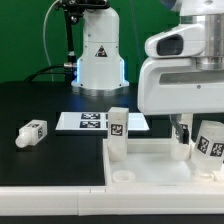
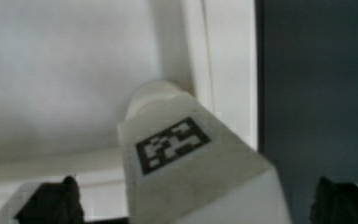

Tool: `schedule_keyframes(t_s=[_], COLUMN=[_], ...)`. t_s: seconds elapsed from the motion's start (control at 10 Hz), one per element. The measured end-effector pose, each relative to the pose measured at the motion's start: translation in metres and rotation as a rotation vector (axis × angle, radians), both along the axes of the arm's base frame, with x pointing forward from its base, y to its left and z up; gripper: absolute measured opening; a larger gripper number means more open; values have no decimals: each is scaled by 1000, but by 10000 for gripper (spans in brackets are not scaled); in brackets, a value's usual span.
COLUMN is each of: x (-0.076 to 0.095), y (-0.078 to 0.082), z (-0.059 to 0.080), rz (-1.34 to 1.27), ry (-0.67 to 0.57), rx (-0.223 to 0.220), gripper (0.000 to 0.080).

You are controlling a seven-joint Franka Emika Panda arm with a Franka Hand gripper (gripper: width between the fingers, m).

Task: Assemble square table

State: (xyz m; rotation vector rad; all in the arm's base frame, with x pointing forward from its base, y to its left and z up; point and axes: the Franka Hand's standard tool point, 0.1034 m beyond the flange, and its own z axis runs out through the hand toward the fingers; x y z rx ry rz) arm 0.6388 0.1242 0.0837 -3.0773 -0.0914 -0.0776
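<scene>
White leg [image 2: 179,150] between the fingers [image 2: 51,203], ungripped, end effector [image 2: 197,205] spread wide; second leg [image 1: 118,132] upright on tabletop [image 1: 150,168], third leg [image 1: 32,131] flat on black surface [image 1: 60,100]

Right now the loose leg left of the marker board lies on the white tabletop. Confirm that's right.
Not right. The exterior view shows that loose leg lying on the black table, on the exterior view's left of the marker board and well apart from the white tabletop.
</scene>
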Motion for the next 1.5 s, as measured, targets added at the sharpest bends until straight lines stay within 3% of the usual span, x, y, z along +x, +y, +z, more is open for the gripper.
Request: schedule_keyframes(t_s=[0.2, 0.3, 0.4, 0.5, 0.6, 0.9, 1.3, 1.5], x=[0, 0, 0, 0, 1, 5, -3, -2], y=[1, 0, 0, -1, -7, -18, -5, 0], z=[1, 0, 0, 0, -1, -4, -4, -2], rz=[96, 64, 65, 6, -96, -448, -977, -1286], ry=[-6, -4, -4, 0, 4, -5, 66, 115], rx=[-19, -18, -19, -16, -17, 15, 48, 101], gripper=[649, 549, 549, 367, 295, 288, 288, 288])
